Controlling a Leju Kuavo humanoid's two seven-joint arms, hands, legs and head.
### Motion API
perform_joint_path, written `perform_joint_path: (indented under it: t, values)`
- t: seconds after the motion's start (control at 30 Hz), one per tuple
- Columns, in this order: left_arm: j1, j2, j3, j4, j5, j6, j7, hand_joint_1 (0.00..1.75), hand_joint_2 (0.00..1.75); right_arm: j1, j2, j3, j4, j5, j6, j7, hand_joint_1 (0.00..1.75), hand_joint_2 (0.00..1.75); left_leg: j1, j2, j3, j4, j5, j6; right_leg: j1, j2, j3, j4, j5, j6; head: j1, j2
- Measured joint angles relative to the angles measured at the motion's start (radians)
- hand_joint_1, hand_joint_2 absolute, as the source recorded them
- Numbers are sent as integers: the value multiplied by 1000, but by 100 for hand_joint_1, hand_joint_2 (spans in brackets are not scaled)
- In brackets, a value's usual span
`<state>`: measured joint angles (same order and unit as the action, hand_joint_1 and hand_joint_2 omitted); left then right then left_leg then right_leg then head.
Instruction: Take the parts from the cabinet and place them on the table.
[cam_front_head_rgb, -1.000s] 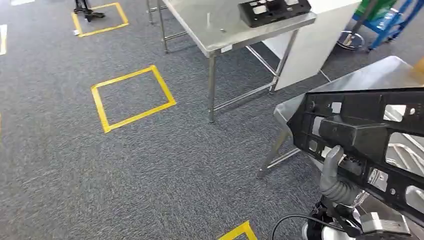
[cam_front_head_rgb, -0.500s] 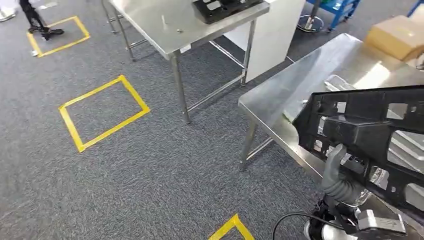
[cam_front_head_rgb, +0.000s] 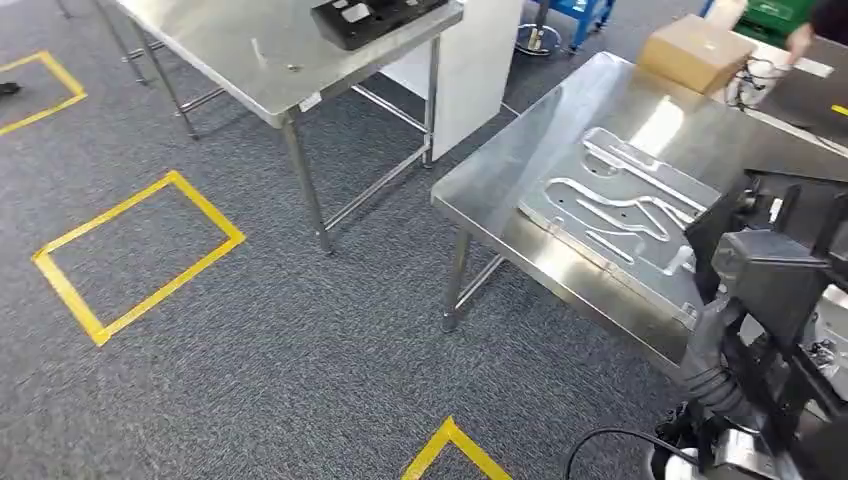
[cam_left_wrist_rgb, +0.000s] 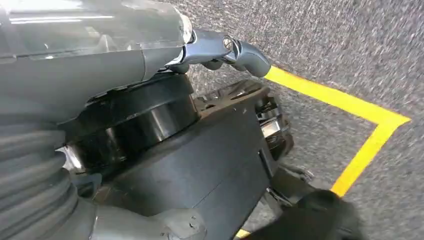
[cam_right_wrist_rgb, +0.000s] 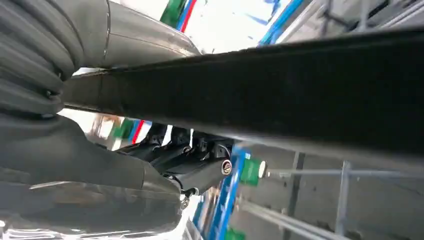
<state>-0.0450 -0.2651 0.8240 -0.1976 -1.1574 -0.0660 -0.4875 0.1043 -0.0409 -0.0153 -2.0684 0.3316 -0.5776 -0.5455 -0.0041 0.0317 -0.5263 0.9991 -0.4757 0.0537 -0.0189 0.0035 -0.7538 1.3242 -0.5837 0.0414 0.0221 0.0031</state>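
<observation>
Part (cam_front_head_rgb: 775, 275), a black plastic frame with cut-outs and a boxy block on its face, stands tilted at the lower right of the head view, gripped by the right hand (cam_front_head_rgb: 715, 355), whose grey thumb runs up its near face. In the right wrist view the frame (cam_right_wrist_rgb: 280, 90) crosses as a dark matte bar, with the ribbed grey cover and thumb on one side of it and dark fingers (cam_right_wrist_rgb: 200, 170) curled on the other. The frame hangs over the near edge of a steel surface (cam_front_head_rgb: 510, 190), above it and not resting on it.

The left hand (cam_left_wrist_rgb: 220, 50) shows in its wrist view over the carpet, its dark fingers open; whether they hold anything I cannot tell.

Grey, coarse carpet (cam_front_head_rgb: 300, 350) covers the floor, marked with yellow tape: a corner (cam_front_head_rgb: 450, 445) close by and a full square (cam_front_head_rgb: 135, 255) further left.

On the near steel surface lies a flat, shiny metal plate (cam_front_head_rgb: 620, 215) with raised curved ribs, just beyond the frame. A cardboard box (cam_front_head_rgb: 695, 50) sits at that surface's far end.

Further off stands a second steel table (cam_front_head_rgb: 250, 70) on thin legs, carrying another black frame (cam_front_head_rgb: 375, 18) at its far edge. A white panel (cam_front_head_rgb: 470, 60) stands behind it, between the two tables.
</observation>
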Motion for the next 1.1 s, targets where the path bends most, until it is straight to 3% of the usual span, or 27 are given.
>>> perform_joint_path:
  t: [0.03,0.1,0.13,0.17,0.2,0.3,0.33,0.37,0.4,0.43,0.47,0.5,0.53,0.57,0.63,0.67,0.7,0.77,0.8,0.83,0.87,0.9,0.93,1.0,1.03,1.07,1.1]
  values:
    - [1,1,0,0,-3,0,1,0,175,0,-11,-5,1,17,-6,10,175,175,0,12,1,0,-1,0,-2,-2,8,-10,17,2,0,0]
    - [1,1,0,0,-6,0,3,0,175,-3,-31,-15,1,40,-13,24,175,175,-1,33,5,1,-6,-4,-4,-14,85,-144,95,2,0,0]
    - [2,1,0,0,-8,0,3,0,175,-3,-37,-17,1,46,-15,27,175,175,-1,40,9,1,-9,-6,-3,-38,134,-231,131,-1,1,0]
    - [3,2,0,0,-8,0,3,0,175,-4,-41,-18,1,54,-18,28,175,175,-6,47,13,1,-12,-11,3,-98,168,-299,129,-6,1,0]
    - [4,3,0,0,-9,0,3,0,175,-4,-42,-18,2,56,-20,30,175,175,-15,54,13,7,-18,-19,13,-96,168,-308,130,-22,0,0]
    - [6,6,0,0,-8,0,3,0,175,1,-42,-19,2,64,-28,31,175,175,-16,85,18,4,-24,-30,15,-58,158,-305,129,-34,-3,0]
    - [7,7,0,0,-9,0,3,0,175,5,-42,-19,2,70,-33,30,175,175,-16,78,14,9,-33,-40,2,-45,162,-312,134,-42,-3,0]
    - [5,8,0,0,-9,0,2,0,175,8,-42,-19,2,74,-38,28,175,175,-11,27,9,33,-51,-46,2,-36,162,-312,135,-45,-4,0]
    - [3,6,0,0,-9,0,-1,0,175,6,-42,-19,2,75,-42,28,175,175,-9,-7,-17,93,-89,-48,1,-27,160,-312,136,-54,-9,0]
    - [1,6,0,0,-9,0,-3,0,175,6,-42,-19,3,76,-43,27,175,175,-9,-22,-54,177,-133,-51,1,-15,159,-312,137,-56,-8,0]
    - [-1,6,0,0,-9,-1,-6,0,175,7,-42,-19,3,77,-44,27,175,175,-9,-25,-93,263,-168,-52,2,-2,159,-312,137,-58,-9,0]
    - [-4,6,0,0,-9,-1,-6,0,175,8,-42,-19,6,77,-45,27,175,175,-9,-25,-121,325,-183,-53,3,13,159,-311,137,-58,-9,0]
    - [-6,6,0,0,-9,-1,-6,0,175,8,-42,-19,7,78,-46,27,175,175,-9,-25,-128,339,-174,-53,3,27,160,-309,137,-58,-9,0]
    - [-6,6,0,0,-9,-1,-6,0,175,9,-42,-19,8,80,-49,26,175,175,-8,-27,-116,306,-142,-50,3,43,161,-307,137,-57,-10,0]
    - [-7,6,0,0,-9,-1,-5,0,175,9,-42,-19,8,85,-56,26,175,175,-4,-45,-51,148,-44,-44,3,75,161,-302,135,-55,-9,0]
    - [-6,6,0,0,-9,-2,-5,0,175,9,-42,-19,8,88,-64,25,175,175,1,-87,-21,67,-7,-41,3,89,159,-298,135,-53,-10,0]
    - [-5,4,0,0,-8,-3,-5,0,175,8,-42,-19,8,92,-71,24,175,175,6,-132,-18,43,-15,-39,10,101,151,-288,133,-46,-9,0]
    - [-7,2,0,0,-5,-3,-5,0,175,12,-42,-19,8,100,-82,24,175,175,3,-114,-18,36,-20,-36,3,124,139,-292,140,-30,-9,0]
    - [-9,2,0,0,-4,-3,-5,0,175,16,-42,-19,8,104,-86,25,175,175,-1,-103,-13,35,-17,-28,-1,136,138,-297,146,-21,-11,0]
    - [-9,-2,0,0,-3,-3,-5,0,175,18,-42,-19,8,108,-87,25,175,175,5,-90,-10,22,-8,-17,0,146,134,-297,149,-14,-9,0]
    - [-8,-2,0,0,-2,-2,-4,0,175,22,-43,-19,8,109,-89,25,175,175,6,-74,-6,14,-2,-9,2,90,131,-281,136,-12,-9,0]
    - [-6,-2,0,0,1,-2,-3,0,175,18,-45,-19,8,110,-93,26,175,175,5,-61,-6,10,0,-4,6,35,111,-239,103,-6,3,0]
    - [-4,-2,0,0,4,-1,-3,0,175,17,-46,-19,8,110,-96,28,175,175,3,-47,-8,10,0,-3,4,13,77,-168,63,-1,2,0]
    - [-1,-1,0,0,6,-1,-3,0,175,21,-46,-19,11,112,-100,33,175,175,1,-20,-10,11,-1,-1,-1,2,11,-25,4,6,3,0]
    - [0,1,0,0,7,-1,-3,0,175,23,-47,-19,11,112,-100,36,175,175,0,-7,-10,11,-2,-1,-3,1,-3,4,4,8,3,0]
    - [1,1,0,0,9,-1,-3,0,175,25,-48,-19,11,112,-100,41,175,175,-1,7,-8,11,-4,-2,-4,-1,10,-19,28,9,3,0]
    - [1,1,0,0,9,0,-3,0,175,27,-50,-19,11,112,-100,42,175,175,-2,19,-6,12,-7,-3,-4,-7,47,-86,67,7,3,0]
